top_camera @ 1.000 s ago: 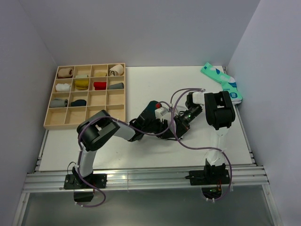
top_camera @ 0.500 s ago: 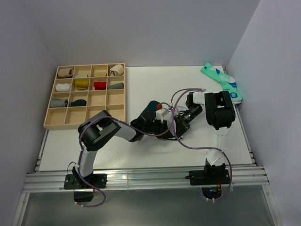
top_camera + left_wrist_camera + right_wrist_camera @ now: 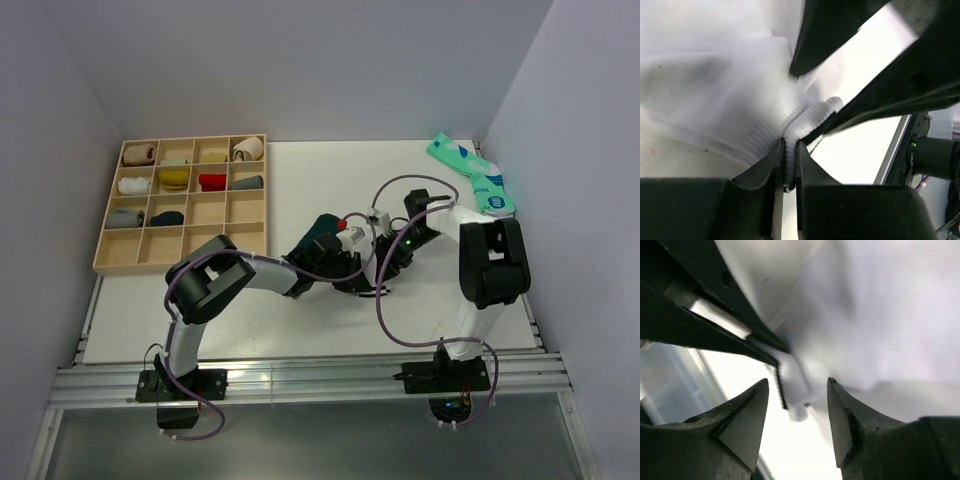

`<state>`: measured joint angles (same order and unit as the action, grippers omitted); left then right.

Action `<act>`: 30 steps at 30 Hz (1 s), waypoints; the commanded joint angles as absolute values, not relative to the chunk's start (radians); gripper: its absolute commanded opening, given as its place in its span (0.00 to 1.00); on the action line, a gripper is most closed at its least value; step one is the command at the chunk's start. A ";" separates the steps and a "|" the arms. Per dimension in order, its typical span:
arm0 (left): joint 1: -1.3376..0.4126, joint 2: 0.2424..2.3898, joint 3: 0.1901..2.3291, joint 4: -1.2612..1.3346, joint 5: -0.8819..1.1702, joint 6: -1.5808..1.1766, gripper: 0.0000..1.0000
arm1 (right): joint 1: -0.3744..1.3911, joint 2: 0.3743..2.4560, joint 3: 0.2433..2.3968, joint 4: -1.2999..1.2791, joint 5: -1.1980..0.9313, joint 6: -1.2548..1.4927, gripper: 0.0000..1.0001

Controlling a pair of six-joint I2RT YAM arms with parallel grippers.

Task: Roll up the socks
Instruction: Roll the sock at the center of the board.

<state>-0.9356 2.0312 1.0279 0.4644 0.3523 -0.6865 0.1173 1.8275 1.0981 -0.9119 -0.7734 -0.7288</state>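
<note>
The white sock fills the left wrist view, its ribbed cuff pinched between the shut jaws of my left gripper. In the right wrist view that cuff's edge, with a black stripe, lies between the spread fingers of my right gripper, which is open and holds nothing. From above, the left gripper and right gripper meet tip to tip at the table's middle. The dark green sock with its red mark lies just behind them. The white sock is barely visible there against the white table.
A wooden compartment tray with several rolled socks stands at the back left. A mint-green pair lies at the back right corner. Purple cables loop over both grippers. Walls close in on three sides of the table.
My right gripper has opened and let go of the white cuff, and its arm swung out to the right. My left gripper has closed onto the cuff.
</note>
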 commanded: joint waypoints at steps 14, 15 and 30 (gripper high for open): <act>-0.939 1.945 1.057 -0.141 0.270 -0.833 0.00 | 0.066 1.577 0.960 -0.626 -0.614 -0.575 0.59; -0.939 1.936 1.051 -0.152 0.279 -0.834 0.00 | 0.067 1.578 0.956 -0.617 -0.612 -0.572 0.59; -0.853 1.925 1.000 -0.140 0.538 -0.897 0.00 | 0.081 1.375 0.828 -0.658 -0.716 -0.836 0.57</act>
<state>-0.8646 1.8954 1.0298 -0.0765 0.4824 -0.8833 0.0742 1.4261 0.8486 -0.6441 -0.6735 -0.7265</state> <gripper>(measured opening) 0.146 0.569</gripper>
